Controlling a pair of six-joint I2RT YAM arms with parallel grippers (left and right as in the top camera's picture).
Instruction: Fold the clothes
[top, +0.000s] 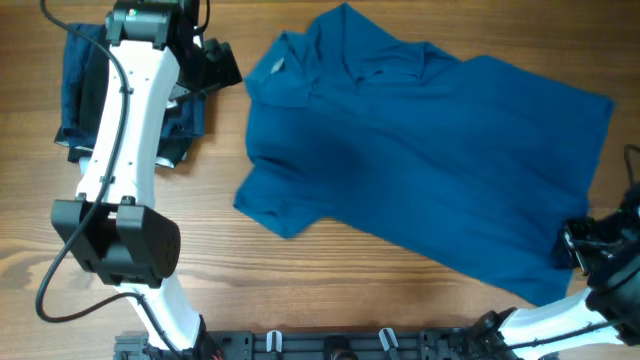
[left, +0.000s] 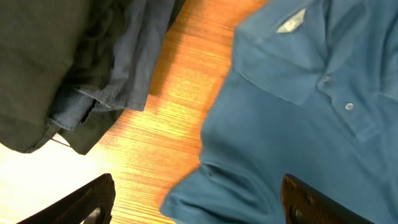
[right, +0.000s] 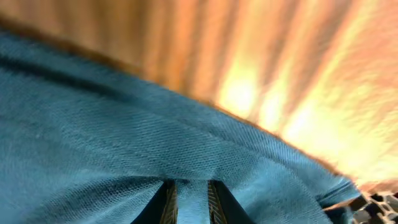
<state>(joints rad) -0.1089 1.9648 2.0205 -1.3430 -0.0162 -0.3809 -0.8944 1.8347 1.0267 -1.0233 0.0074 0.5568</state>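
On table (top: 300, 285), one blue polo shirt (top: 420, 150) lying spread, two dark garments (top: 75, 95) alongside, left gripper (left: 199, 205) gaping, right gripper (right: 189, 202) part open over shirt.

Polo shirt (top: 420, 160) is solid mid-blue with no print; a fine diagonal weave shows close up in the right wrist view, the collar is the same blue, the neck label (left: 291, 22) is pale grey-white and the buttons (left: 349, 106) are pale blue. Desk (top: 300, 290) is warm orange-brown wood with long grain streaks, and on it the navy garment (left: 134, 56) reads dark slate-blue with faint fine ribbing and the black garment (left: 37, 68) is plain. Left arm (top: 125, 120) is white with black joint housings, and the left end effector (left: 199, 205) and right end effector (right: 193, 202) both have black fingers.
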